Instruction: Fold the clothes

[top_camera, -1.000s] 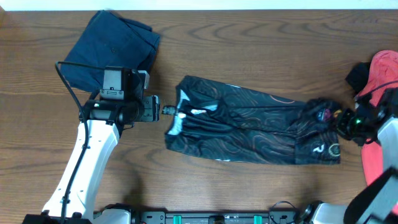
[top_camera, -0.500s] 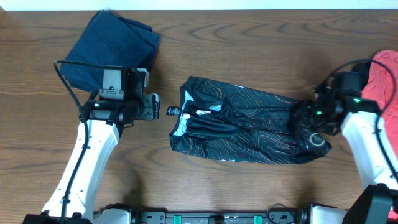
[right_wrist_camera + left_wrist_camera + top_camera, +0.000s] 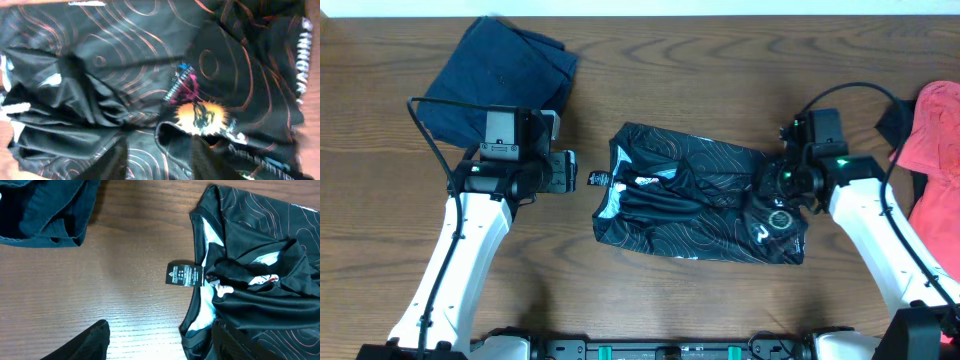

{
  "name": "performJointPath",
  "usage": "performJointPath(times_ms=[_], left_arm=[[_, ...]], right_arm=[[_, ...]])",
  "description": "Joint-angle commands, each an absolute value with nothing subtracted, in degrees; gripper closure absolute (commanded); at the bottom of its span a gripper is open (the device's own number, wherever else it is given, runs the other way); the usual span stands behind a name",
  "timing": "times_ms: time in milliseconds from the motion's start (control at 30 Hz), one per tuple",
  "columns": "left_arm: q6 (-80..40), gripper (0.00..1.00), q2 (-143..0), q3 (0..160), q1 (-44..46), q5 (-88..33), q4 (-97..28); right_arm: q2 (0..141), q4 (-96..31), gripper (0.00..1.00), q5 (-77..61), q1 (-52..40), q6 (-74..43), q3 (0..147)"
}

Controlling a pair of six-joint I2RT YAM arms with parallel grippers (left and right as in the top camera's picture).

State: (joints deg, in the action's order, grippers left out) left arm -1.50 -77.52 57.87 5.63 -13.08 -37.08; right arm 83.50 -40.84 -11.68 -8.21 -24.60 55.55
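Note:
The clothes, a black jersey (image 3: pixel 700 195) with thin orange contour lines, lie crumpled across the table's middle. Its right end is folded back over the body, with a round badge (image 3: pixel 779 221) facing up. My left gripper (image 3: pixel 582 180) hovers open just left of the collar, beside a black label tag (image 3: pixel 185 274). In the left wrist view that gripper (image 3: pixel 157 345) has bare wood between its fingers, and the right finger overlaps the jersey (image 3: pixel 260 255) edge. My right gripper (image 3: pixel 775 195) sits over the folded end. In the right wrist view its fingers (image 3: pixel 120 160) stand apart, with a loose hem of the jersey (image 3: pixel 125 65) between them.
A folded navy-blue garment (image 3: pixel 505 75) lies at the back left, close behind the left arm. A coral-red garment (image 3: pixel 935 150) with a dark piece (image 3: pixel 895 120) beside it sits at the right edge. Bare wooden table (image 3: pixel 720 60) shows behind the jersey.
My right arm has swept left, carrying the jersey's right end over onto its body, so the jersey is shorter. The right jaws have parted. The left arm has not moved.

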Motion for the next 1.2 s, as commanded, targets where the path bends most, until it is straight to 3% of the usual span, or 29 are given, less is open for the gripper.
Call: performJointPath(times_ms=[0, 133, 233, 500, 800, 967, 1167], left_arm=[[-1.78, 0.33, -77.82, 57.98, 5.43, -12.6, -37.08], [-1.78, 0.32, -77.82, 57.98, 5.43, -12.58, -37.52], [-1.78, 0.32, -77.82, 57.98, 5.43, -12.58, -38.06], [-1.78, 0.32, -77.82, 57.98, 5.43, -12.58, -38.09], [-1.78, 0.32, -77.82, 57.98, 5.43, -12.6, -38.13], [-1.78, 0.32, -77.82, 57.98, 5.43, -12.58, -38.11], [-1.78, 0.33, -77.82, 57.98, 5.43, -12.58, -38.11]], right_arm=[[83.26, -40.45, 0.56, -11.92, -9.69, -25.78, 56.23], [82.24, -41.67, 0.57, -8.23, -6.7, -22.55, 56.49], [81.14, -44.1, 0.73, -6.68, -1.23, -21.8, 56.66], [83.64, -49.76, 0.88, -6.96, 10.07, -17.96, 54.08], [89.82, -39.35, 0.94, -18.0, 6.7, -17.87, 44.99], [88.82, -40.97, 0.99, -34.72, 2.09, -10.5, 44.88], [84.07, -42.41, 0.98, -40.42, -0.67, -3.88, 45.23]])
